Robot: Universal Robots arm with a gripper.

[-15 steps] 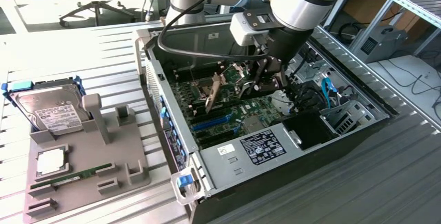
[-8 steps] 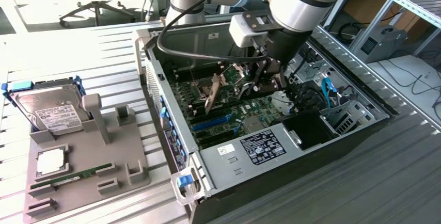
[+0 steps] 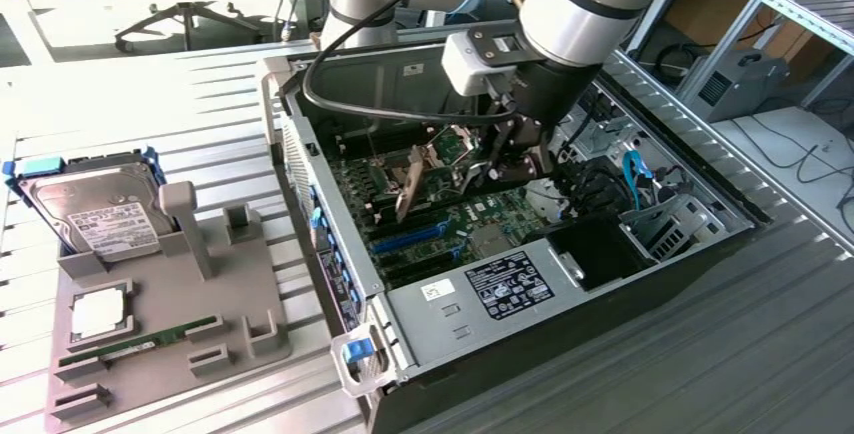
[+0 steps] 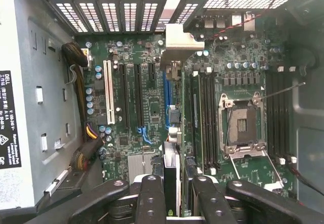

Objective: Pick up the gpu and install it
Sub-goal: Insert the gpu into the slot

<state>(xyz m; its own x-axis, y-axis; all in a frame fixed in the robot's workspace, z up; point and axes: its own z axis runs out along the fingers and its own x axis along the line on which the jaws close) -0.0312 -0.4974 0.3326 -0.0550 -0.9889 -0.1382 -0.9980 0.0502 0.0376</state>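
My gripper hangs inside the open computer case, shut on the gpu. The gpu is a thin brownish card that hangs on edge, slightly tilted, above the green motherboard. In the wrist view the gpu shows edge-on between my two black fingers, and my gripper is closed on it. Its silver end bracket reaches toward the case's rear slot openings. The card lies along and just over the blue expansion slot.
A grey fixture tray at the exterior view's left holds a silver hard drive, a processor chip and a green RAM stick. Inside the case are a processor socket, a white slot, cables and a drive cage.
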